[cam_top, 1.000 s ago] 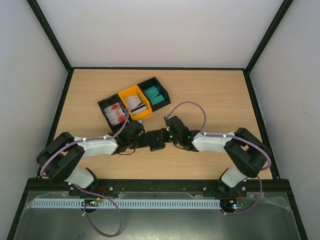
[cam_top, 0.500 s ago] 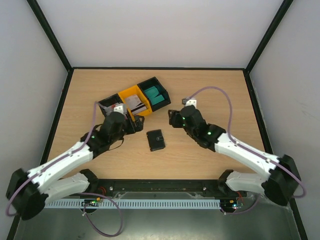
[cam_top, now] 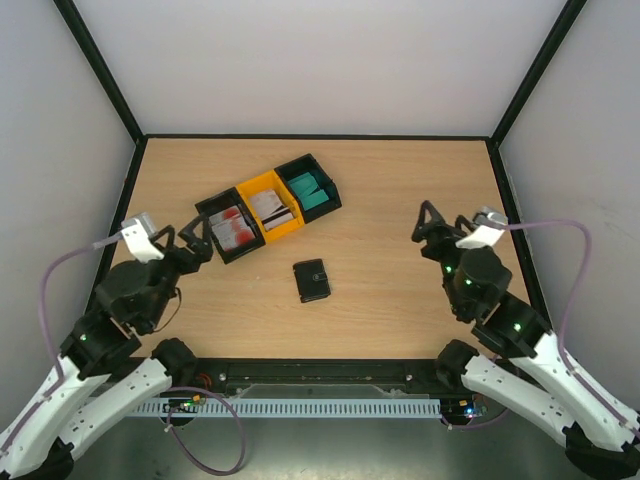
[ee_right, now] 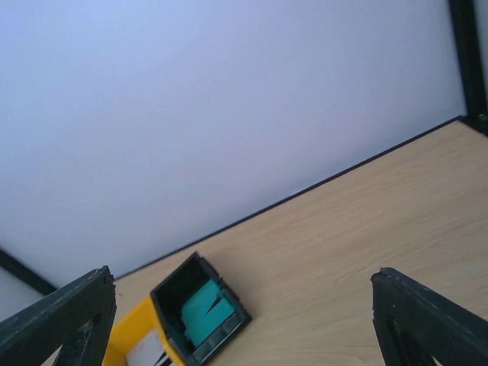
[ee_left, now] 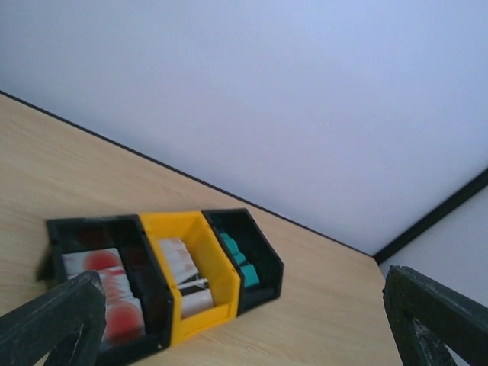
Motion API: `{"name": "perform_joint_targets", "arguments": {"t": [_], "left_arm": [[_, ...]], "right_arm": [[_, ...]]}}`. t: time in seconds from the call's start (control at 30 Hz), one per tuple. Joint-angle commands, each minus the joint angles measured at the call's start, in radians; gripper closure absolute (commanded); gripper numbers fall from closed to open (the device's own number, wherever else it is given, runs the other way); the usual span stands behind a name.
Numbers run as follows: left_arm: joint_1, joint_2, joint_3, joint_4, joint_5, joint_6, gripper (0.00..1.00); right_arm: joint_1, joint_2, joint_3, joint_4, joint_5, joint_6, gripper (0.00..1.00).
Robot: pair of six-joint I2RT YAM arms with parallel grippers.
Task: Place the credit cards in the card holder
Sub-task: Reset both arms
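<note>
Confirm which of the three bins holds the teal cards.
The black bin at the right end of the row, beside the yellow bin, holds the teal cards. The other black bin, at the left end, holds red-and-white cards.

The left arm (cam_top: 110, 330) is folded at the near left of the bench, elbow low, wrist raised and pointing toward the far middle. Its jaws stand wide apart, one finger (ee_left: 53, 320) in each lower corner of the wrist view. The right arm (cam_top: 510, 330) mirrors it at the near right, wrist lifted, jaws equally spread, fingers (ee_right: 427, 313) far apart.
</note>
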State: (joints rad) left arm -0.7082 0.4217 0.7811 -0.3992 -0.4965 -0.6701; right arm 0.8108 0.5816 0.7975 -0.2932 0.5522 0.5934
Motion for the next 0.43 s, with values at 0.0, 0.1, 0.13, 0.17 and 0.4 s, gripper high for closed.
{"name": "perform_joint_targets", "arguments": {"t": [0.0, 0.1, 0.13, 0.17, 0.4], "left_arm": [[0.0, -0.035, 0.079, -0.193, -0.128, 0.043, 0.0], [0.0, -0.055, 0.105, -0.232, -0.153, 0.067, 0.0], [0.0, -0.061, 0.108, -0.238, -0.161, 0.074, 0.0], [0.0, -0.066, 0.11, -0.246, -0.169, 0.078, 0.0], [0.0, -0.074, 0.111, -0.274, -0.213, 0.06, 0.0]], "right_arm": [[-0.004, -0.085, 0.014, -0.153, 0.175, 0.095, 0.11], [-0.003, -0.12, 0.026, -0.224, 0.218, 0.145, 0.11], [-0.004, -0.128, 0.026, -0.239, 0.229, 0.159, 0.11], [-0.004, -0.134, 0.025, -0.248, 0.238, 0.171, 0.11], [-0.004, -0.134, 0.005, -0.26, 0.252, 0.194, 0.11]]}}
